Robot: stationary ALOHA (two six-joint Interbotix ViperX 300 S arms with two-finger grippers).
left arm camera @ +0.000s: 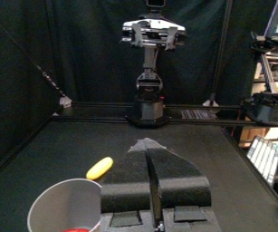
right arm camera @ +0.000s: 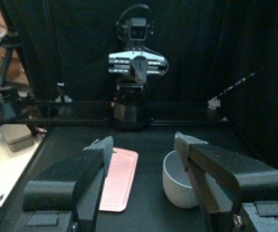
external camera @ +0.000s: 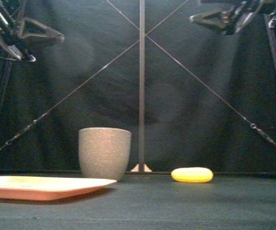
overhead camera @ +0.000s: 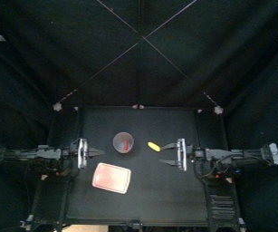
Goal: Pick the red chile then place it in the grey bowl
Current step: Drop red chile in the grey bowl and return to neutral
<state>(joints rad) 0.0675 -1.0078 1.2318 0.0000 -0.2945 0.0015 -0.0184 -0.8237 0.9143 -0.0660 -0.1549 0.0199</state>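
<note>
The tall grey speckled cup (overhead camera: 124, 141) stands upright mid-table, and something red shows inside it (left arm camera: 77, 227); I take this for the red chile. My left gripper (overhead camera: 83, 154) hovers left of the cup, shut and holding nothing (left arm camera: 152, 150). My right gripper (overhead camera: 177, 156) hangs to the right of the cup, open and empty (right arm camera: 141, 145). Both are well above the table. In the front view the cup (external camera: 105, 153) hides its contents.
A yellow toy (overhead camera: 155, 145) lies just right of the cup, seen again in the front view (external camera: 191, 174). The flat pink tray (overhead camera: 110, 177) rests in front of the cup, toward the left.
</note>
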